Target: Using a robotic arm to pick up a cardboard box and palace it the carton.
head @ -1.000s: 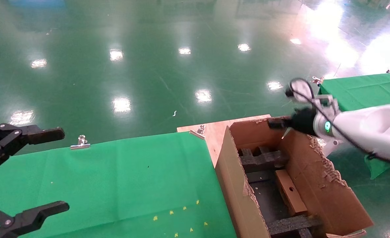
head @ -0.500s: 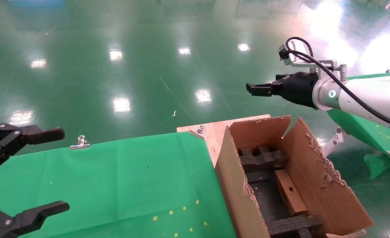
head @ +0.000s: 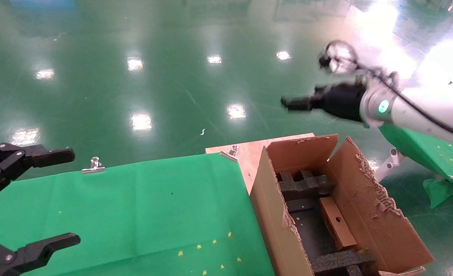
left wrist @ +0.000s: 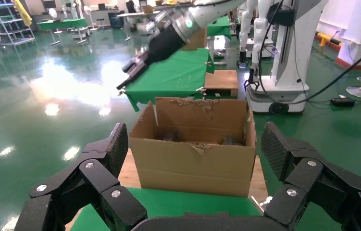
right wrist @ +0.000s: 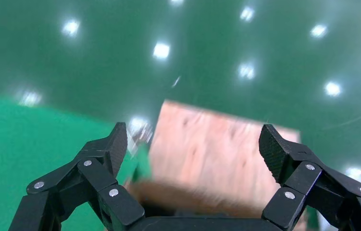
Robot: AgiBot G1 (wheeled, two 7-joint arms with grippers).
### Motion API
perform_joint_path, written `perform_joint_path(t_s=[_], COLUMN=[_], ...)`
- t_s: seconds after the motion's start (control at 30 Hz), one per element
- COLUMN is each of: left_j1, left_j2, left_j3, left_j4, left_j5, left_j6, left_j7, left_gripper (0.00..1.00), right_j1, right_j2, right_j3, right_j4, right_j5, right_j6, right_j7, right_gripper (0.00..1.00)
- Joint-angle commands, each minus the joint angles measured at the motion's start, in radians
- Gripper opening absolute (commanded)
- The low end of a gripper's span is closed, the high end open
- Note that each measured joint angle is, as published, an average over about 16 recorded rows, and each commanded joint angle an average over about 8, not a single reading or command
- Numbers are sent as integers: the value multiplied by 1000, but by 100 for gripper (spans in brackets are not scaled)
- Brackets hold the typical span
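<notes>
The large brown carton (head: 368, 214) stands open at the right of the green table, with black foam inserts (head: 305, 184) inside. The small cardboard box (head: 337, 223) with a round hole lies inside it, against the right wall. My right gripper (head: 287, 102), on its white arm, hangs above and beyond the carton's far flap; in the right wrist view it (right wrist: 193, 144) is wide open and empty. My left gripper (head: 73, 196) is parked open and empty over the table's left edge. In the left wrist view, the left gripper (left wrist: 195, 142) faces the carton (left wrist: 195, 166), with the right arm (left wrist: 168, 36) above.
The green cloth table (head: 134, 207) has metal clips (head: 94, 165) at its far edge. A wooden board (head: 249, 151) lies under the carton. Another green table (head: 433, 153) stands at the right. A white robot base (left wrist: 289, 53) stands behind the carton.
My right arm has lifted from the carton's far rim and moved up and to the left. The small box stays in the carton. The left arm has not moved.
</notes>
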Motion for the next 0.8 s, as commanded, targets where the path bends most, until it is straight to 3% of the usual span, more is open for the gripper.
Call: perform_joint_path(t_s=[0.03,0.8], left_j1=[0,0], left_j2=[0,0], left_j3=[0,1], left_j4=[0,0], left_j5=[0,0], left_j6=[0,0], left_j7=[0,0], left_gripper=[100,100], right_j1=[-24,-330], right_j2=[-4,-54], right_j3=[40,548], right_j4=[-3,-36], right_j5=[39,527], right_j6=[-31,-427], right_j7=[-52,-709], right_gripper=[100,100])
